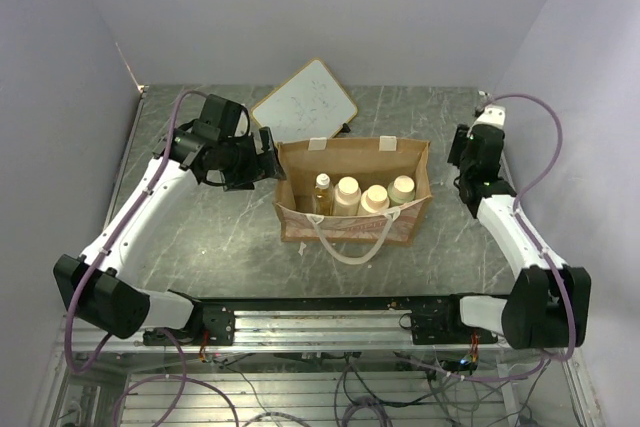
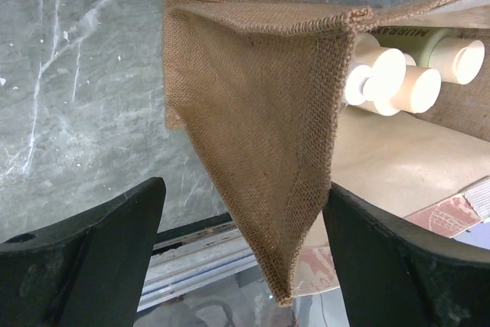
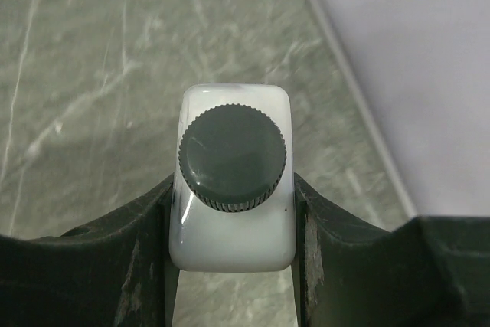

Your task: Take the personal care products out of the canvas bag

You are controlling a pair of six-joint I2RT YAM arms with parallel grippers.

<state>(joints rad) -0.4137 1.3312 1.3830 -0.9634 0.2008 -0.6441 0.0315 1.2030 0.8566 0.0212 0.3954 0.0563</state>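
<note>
left jaws spread astride canvas bag [image 2: 260, 151] end edge | right jaws pinching white bottle [image 3: 232, 223], outside bag

High camera looking down on the counter [image 1: 200, 237], wrist views close, left one sharing the canvas bag [image 2: 260, 128] (its end wall)

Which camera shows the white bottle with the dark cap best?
The right wrist view: the white bottle fills the centre, dark cap facing the camera, held by the right gripper. From the top view I cannot make it out at that gripper. The left wrist view lacks it.
</note>
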